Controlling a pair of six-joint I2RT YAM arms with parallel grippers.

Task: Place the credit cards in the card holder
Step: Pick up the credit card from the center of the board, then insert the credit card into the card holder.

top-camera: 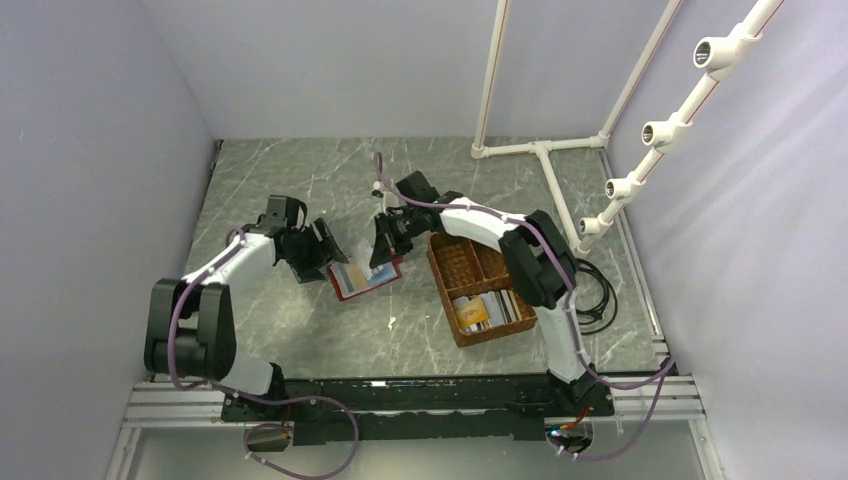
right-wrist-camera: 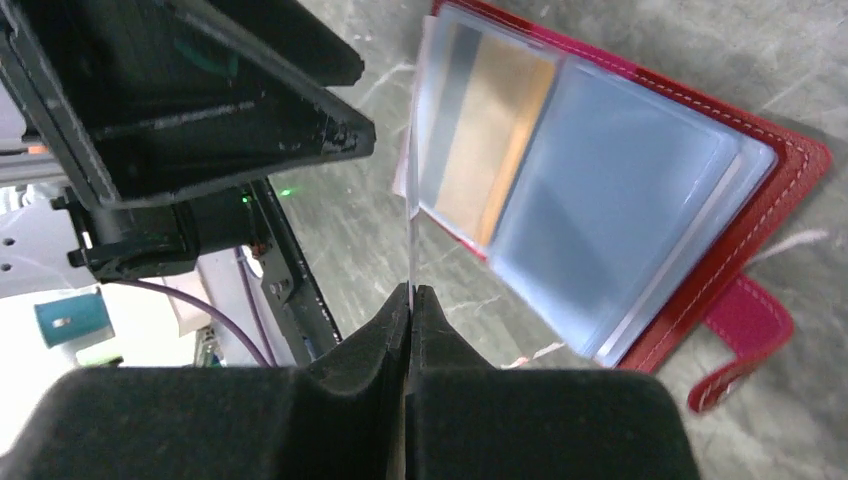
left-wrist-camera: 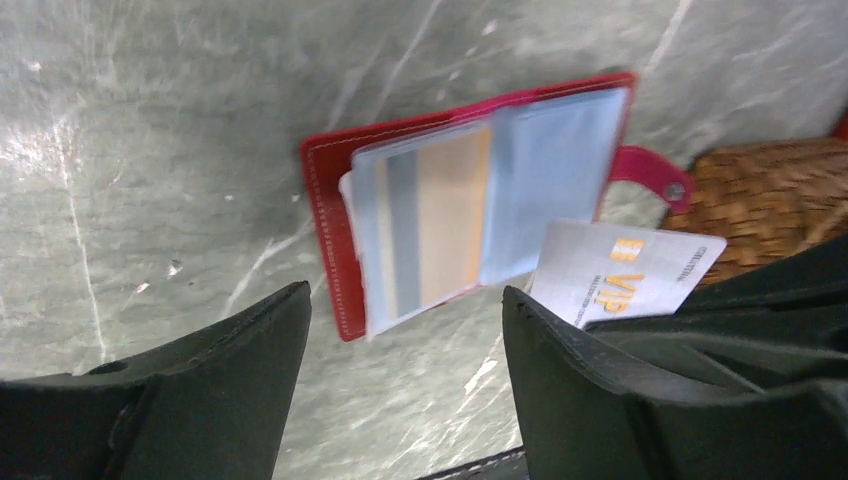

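Note:
The card holder (top-camera: 392, 270) lies open on the table, dark red with clear sleeves and a snap tab (left-wrist-camera: 655, 172). A tan-orange card (left-wrist-camera: 452, 215) sits in one sleeve. My right gripper (right-wrist-camera: 410, 290) is shut on a white-grey credit card (left-wrist-camera: 625, 272) marked VIP, seen edge-on (right-wrist-camera: 411, 200) in the right wrist view, just beside the holder's sleeves. My left gripper (left-wrist-camera: 405, 295) is open at the holder's left edge with nothing between its fingers. More credit cards (top-camera: 487, 310) lie in the basket.
A brown woven basket (top-camera: 462, 262) with compartments stands right of the holder. A white pipe frame (top-camera: 545, 160) rises at the back right. Black cables (top-camera: 598, 290) lie beside the right arm. Grey walls close in both sides.

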